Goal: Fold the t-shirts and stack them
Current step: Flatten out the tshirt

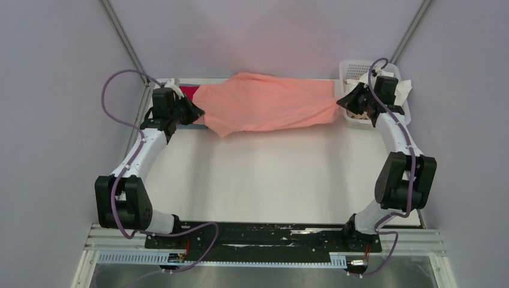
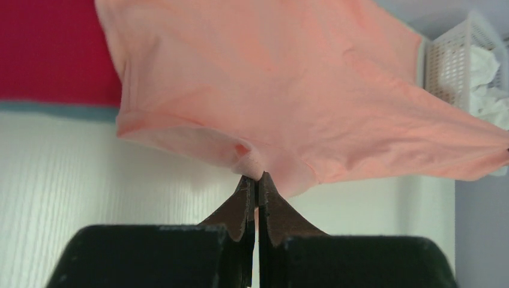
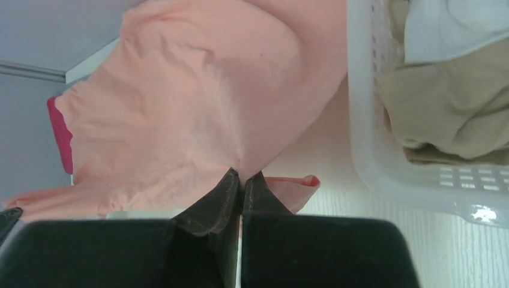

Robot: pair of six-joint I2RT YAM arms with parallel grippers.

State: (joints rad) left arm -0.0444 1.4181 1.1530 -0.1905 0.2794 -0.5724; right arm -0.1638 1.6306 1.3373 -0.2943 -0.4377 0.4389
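Salmon-pink t-shirt point(image 1: 264, 102) stretched between left hand point(image 1: 195, 114) and right hand point(image 1: 343, 103)
Overhead: it spans the far edge of the desk point(image 1: 270, 180), perhaps sagging onto it. Left wrist: left hand clamped tight on its hem, red t-shirt point(image 2: 54, 48) behind. Right wrist: right hand pinched closed on the other end, basket point(image 3: 384, 174) with beige t-shirt point(image 3: 444, 114) and white t-shirt point(image 3: 456, 30) just beside

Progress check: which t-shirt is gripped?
The salmon-pink t-shirt, stretched between left gripper and right gripper; the red t-shirt lies flat, white and beige ones sit in the basket.
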